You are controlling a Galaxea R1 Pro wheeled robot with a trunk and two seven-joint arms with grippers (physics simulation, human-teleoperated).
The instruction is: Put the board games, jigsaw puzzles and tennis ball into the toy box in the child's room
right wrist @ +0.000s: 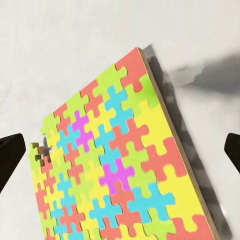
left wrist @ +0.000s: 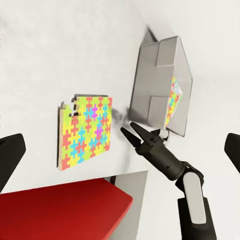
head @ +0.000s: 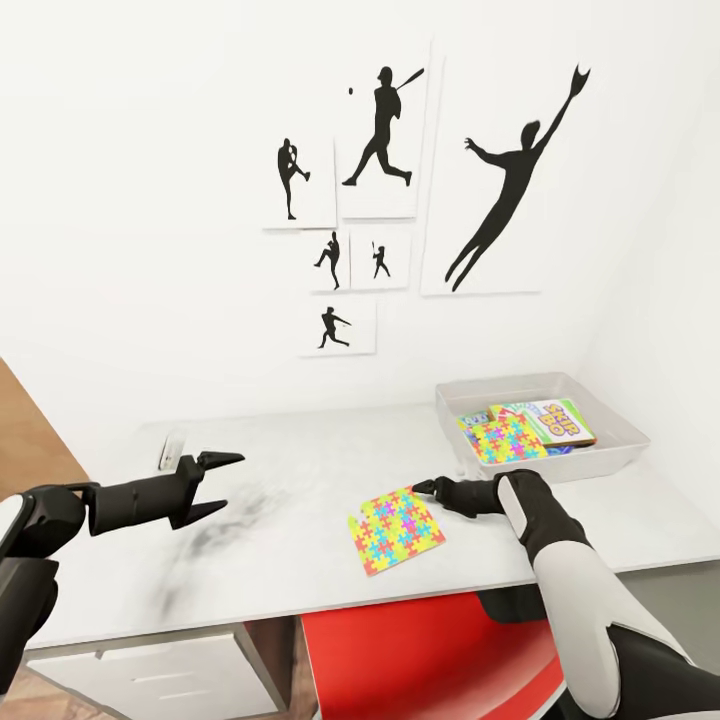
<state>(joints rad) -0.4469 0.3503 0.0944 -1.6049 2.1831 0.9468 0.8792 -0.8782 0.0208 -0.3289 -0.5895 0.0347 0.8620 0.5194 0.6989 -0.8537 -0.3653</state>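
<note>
One jigsaw puzzle lies flat on the table near its front edge; it is also in the left wrist view and close up in the right wrist view. My right gripper hovers open just above that puzzle's far right corner, with nothing between its fingers. Further left, my left gripper hangs open and empty above the table. The toy box stands at the table's back right. A second jigsaw puzzle lies in it beside a yellow-green board game.
A red chair is tucked under the table's front edge, below the puzzle. White drawers sit under the table at left. A small white object lies at the back left. Black silhouette pictures hang on the wall behind.
</note>
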